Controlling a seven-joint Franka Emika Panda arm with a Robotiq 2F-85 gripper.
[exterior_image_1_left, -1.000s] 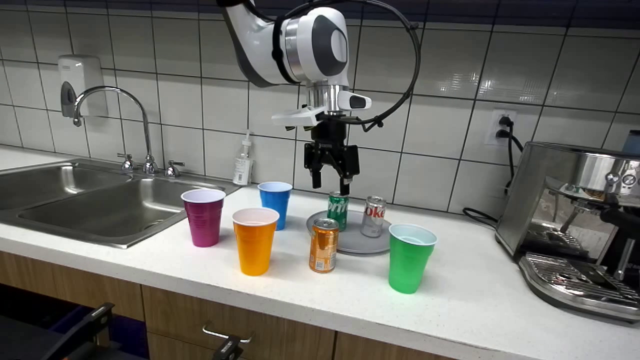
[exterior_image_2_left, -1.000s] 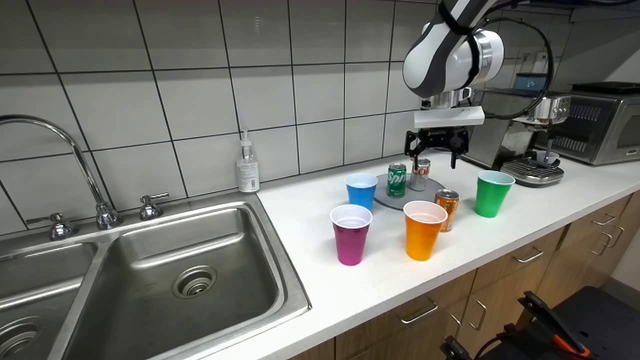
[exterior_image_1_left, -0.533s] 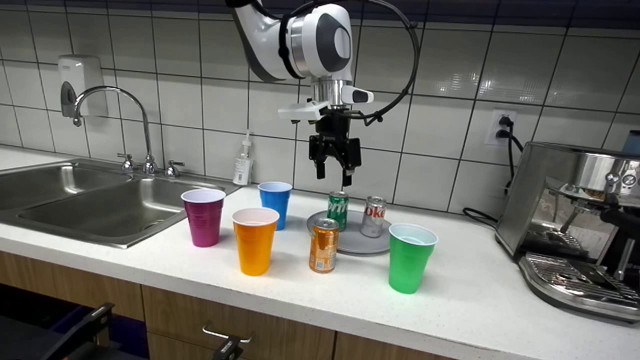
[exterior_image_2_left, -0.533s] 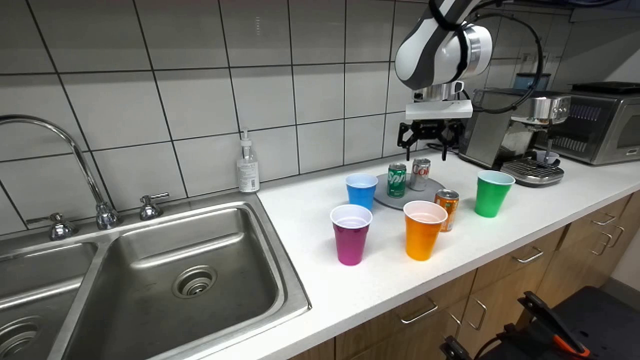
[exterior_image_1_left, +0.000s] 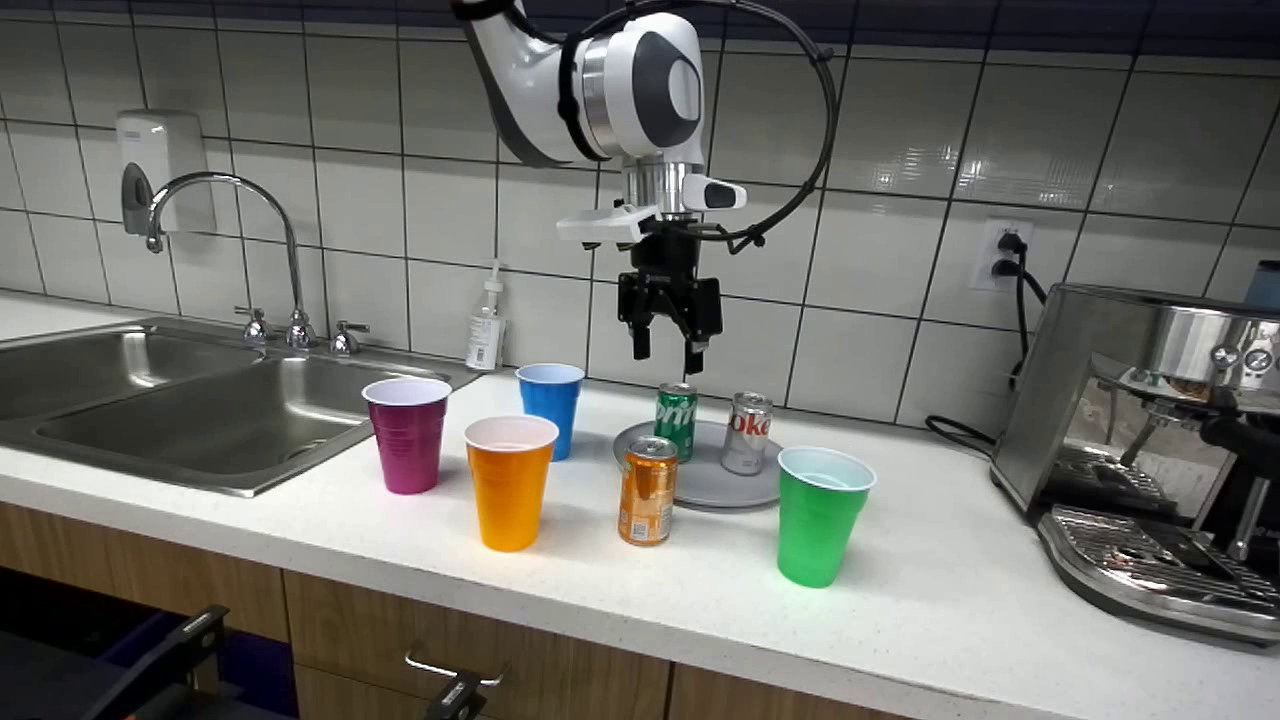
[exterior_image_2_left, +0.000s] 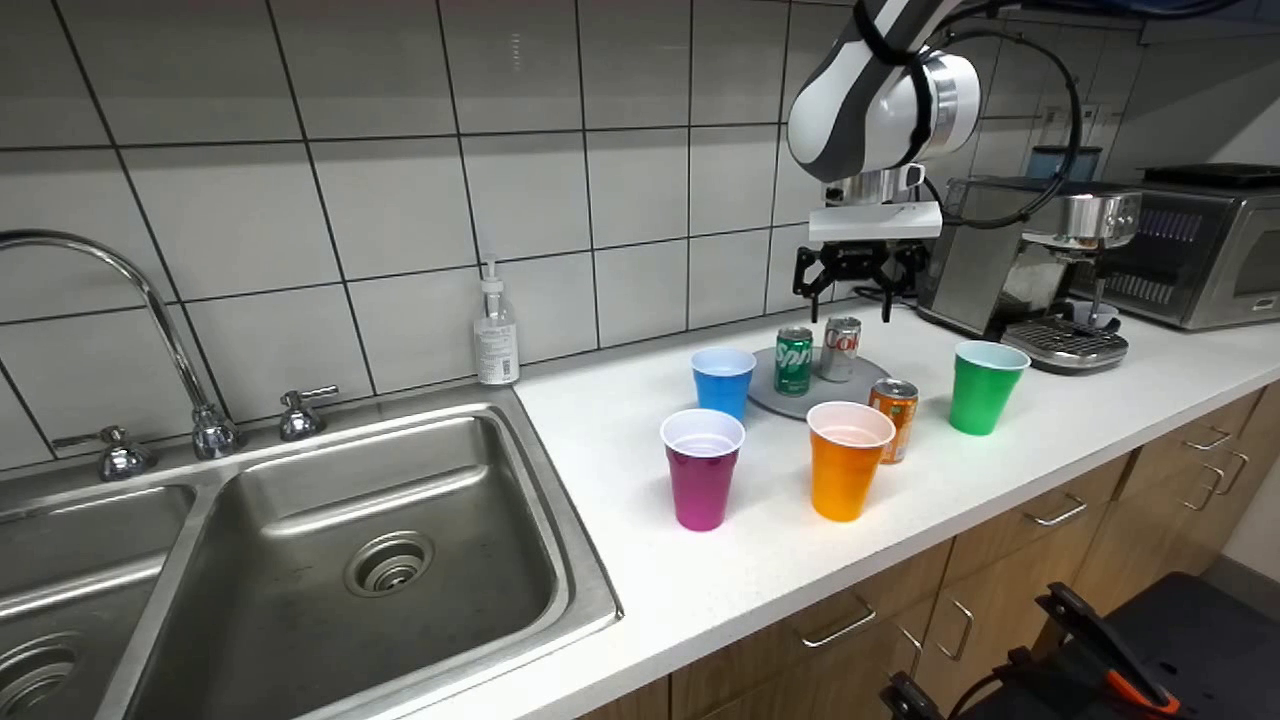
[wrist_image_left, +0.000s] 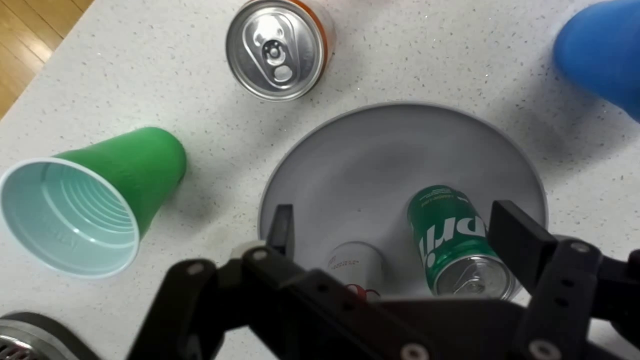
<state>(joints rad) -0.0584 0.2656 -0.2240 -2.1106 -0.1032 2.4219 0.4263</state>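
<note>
Glossy metal cans (exterior_image_1_left: 676, 425), matt plate (wrist_image_left: 380, 150), plastic cups (exterior_image_1_left: 822, 530)

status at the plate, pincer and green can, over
Pincer open, empty, above plate. Green can upright on plate. Silver can close beside it. Nothing seen between pincer and green can.

White counter (exterior_image_1_left: 950, 610) under four cups (exterior_image_1_left: 820, 525); orange can (exterior_image_1_left: 648, 495); grey plate (wrist_image_left: 360, 160)

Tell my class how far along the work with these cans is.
Apparently done: the green can and silver can stand on the gray plate. In hand: nothing; the open fingers hang empty above it. Perhaps left: the orange can, standing on the counter off the gray plate.
</note>
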